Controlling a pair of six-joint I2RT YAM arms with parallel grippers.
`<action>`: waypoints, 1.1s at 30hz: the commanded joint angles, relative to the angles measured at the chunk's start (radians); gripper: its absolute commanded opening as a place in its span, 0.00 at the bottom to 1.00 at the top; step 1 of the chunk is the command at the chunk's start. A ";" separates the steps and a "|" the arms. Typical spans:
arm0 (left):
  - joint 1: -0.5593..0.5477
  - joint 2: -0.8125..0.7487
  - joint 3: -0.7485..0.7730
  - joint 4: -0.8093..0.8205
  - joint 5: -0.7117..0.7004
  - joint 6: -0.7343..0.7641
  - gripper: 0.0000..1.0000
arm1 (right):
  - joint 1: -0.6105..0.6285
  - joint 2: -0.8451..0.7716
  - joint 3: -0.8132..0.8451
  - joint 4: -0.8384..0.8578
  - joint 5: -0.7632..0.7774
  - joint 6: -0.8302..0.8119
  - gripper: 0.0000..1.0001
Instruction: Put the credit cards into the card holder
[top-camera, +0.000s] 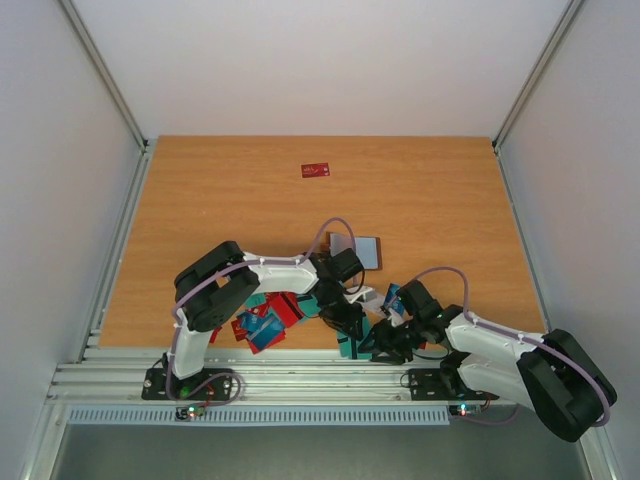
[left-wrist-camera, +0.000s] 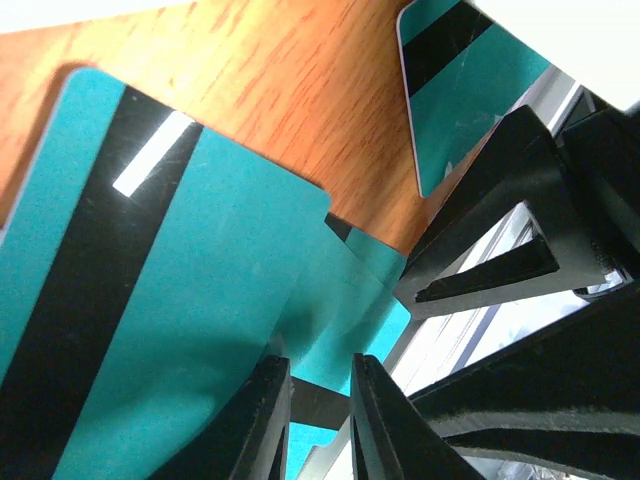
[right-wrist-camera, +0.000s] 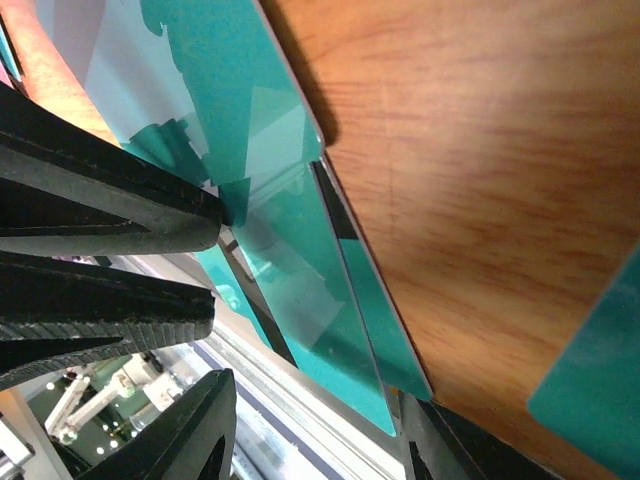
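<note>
Pick-up step at the wooden bench's (top-camera: 450, 200) near edge: left fingers (left-wrist-camera: 265, 420) nearly closed about an overhanging teal striped plastic card (left-wrist-camera: 345, 305) (grip unconfirmed), right fingers (right-wrist-camera: 195, 430) spread astride it; the grey-lined folding card holder (top-camera: 368, 253) behind likely awaits a firm pinch and transfer.

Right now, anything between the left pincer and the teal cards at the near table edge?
Nothing visible. The left pincer sits right at the overlapped teal cards. The right pincer crowds the same stack, its fingers close beside.
</note>
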 joint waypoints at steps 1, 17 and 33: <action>0.004 0.008 -0.032 0.018 -0.048 -0.010 0.20 | 0.028 0.057 -0.070 0.052 0.083 0.048 0.45; 0.005 -0.014 -0.064 0.055 -0.047 -0.034 0.20 | 0.034 0.030 -0.056 -0.010 0.100 0.064 0.09; 0.055 -0.177 0.021 -0.083 -0.173 -0.058 0.22 | 0.034 -0.064 0.175 -0.397 0.142 -0.013 0.01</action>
